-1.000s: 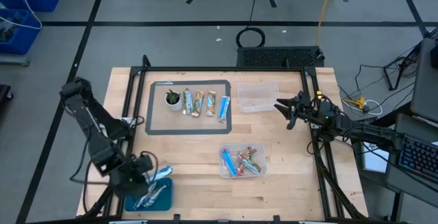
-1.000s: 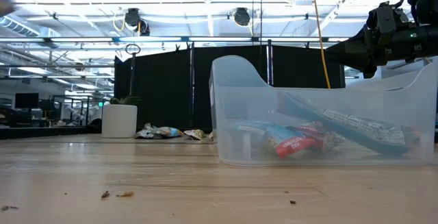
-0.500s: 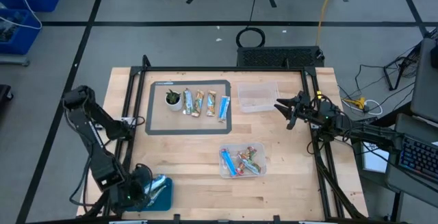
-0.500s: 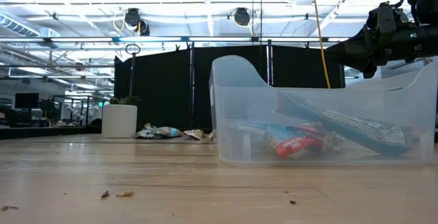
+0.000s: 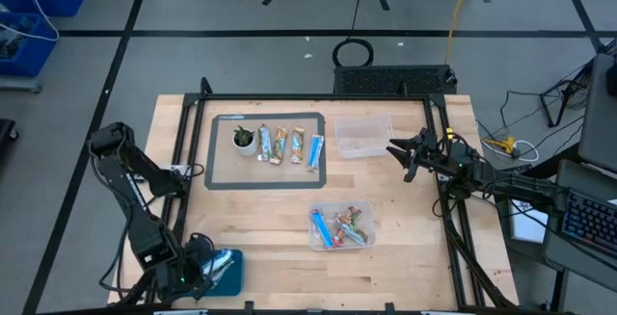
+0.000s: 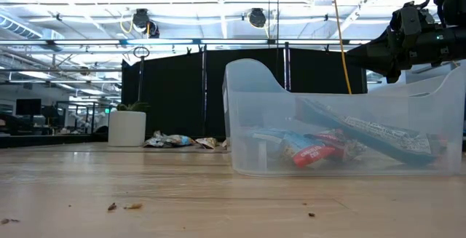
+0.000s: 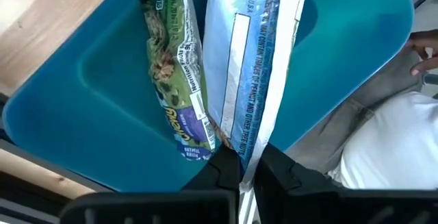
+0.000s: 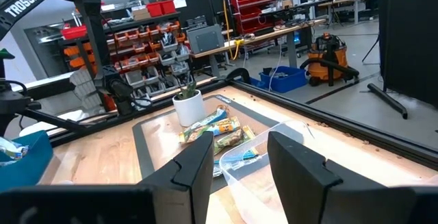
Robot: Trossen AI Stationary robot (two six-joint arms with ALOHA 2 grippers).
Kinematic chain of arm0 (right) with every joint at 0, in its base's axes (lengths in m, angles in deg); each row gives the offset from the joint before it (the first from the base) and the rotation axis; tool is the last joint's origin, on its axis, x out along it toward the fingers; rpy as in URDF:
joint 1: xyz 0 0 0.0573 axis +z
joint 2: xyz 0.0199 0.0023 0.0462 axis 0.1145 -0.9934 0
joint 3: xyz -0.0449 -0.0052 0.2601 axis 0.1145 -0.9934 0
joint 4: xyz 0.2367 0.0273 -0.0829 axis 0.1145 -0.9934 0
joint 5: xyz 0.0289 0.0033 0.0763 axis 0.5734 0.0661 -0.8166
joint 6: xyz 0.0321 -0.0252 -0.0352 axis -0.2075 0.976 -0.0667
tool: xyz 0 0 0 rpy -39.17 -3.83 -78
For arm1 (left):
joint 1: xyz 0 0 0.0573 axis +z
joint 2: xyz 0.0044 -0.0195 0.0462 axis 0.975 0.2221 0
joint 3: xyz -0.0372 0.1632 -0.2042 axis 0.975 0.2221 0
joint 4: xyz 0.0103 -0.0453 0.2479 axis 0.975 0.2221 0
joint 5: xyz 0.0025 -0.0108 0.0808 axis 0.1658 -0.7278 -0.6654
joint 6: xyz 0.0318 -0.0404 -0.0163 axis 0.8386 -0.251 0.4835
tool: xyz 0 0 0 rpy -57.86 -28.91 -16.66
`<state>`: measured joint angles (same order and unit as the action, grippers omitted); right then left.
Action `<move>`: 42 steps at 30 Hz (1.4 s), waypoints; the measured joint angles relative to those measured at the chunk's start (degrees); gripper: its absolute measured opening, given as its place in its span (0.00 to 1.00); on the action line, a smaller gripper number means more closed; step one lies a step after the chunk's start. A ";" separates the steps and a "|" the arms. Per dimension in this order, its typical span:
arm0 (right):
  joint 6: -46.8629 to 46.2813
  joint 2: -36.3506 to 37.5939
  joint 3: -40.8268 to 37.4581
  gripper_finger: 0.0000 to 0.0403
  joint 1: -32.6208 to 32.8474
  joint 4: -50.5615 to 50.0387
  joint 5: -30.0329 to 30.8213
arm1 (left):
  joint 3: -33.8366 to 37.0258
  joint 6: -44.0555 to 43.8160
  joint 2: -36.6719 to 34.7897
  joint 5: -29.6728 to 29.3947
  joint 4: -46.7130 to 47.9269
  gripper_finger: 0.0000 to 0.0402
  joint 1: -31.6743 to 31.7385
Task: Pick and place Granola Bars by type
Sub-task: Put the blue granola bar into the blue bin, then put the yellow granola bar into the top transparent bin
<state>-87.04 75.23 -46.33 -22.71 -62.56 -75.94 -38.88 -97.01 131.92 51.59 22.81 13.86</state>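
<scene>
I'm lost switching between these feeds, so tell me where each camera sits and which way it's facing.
High: overhead, facing down on the table; both arms show.
Low: at tabletop height, facing across past the clear bin; one arm shows up top.
Left wrist: over the blue tray, left tool shut on a blue-white bar.
Right wrist: facing across the table past the right tool.
Shared: the white pot shows in high, low and right wrist views.

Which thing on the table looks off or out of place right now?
Only the potted plant: it stands on the grey-framed mat beside a row of bars, though it is not one. The left gripper is shut on a blue-white bar over the teal tray.
</scene>
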 joint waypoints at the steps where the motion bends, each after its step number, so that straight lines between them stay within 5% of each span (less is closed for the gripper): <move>1: -0.01 0.01 0.00 0.32 0.02 0.00 0.01 | 0.00 0.00 0.01 0.07 -0.23 0.05 0.00; 15: 0.00 0.00 0.00 0.32 0.02 0.04 0.00 | -0.02 1.77 0.00 4.03 -1.14 0.05 -1.09; 23: -0.01 0.00 0.00 0.32 0.00 0.04 0.00 | -0.02 7.96 0.00 -1.46 -0.47 0.05 -2.08; 31: -0.02 0.02 0.00 0.32 0.02 0.04 0.00 | -0.02 10.50 0.00 -7.78 -2.95 0.17 -1.44; 42: -0.01 0.00 -0.01 0.32 0.00 0.04 0.00 | -0.02 13.41 -0.04 -10.15 -4.25 0.19 -1.49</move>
<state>-87.05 75.23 -46.34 -22.71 -62.52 -75.94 -38.90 -83.59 131.87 41.44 18.56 12.37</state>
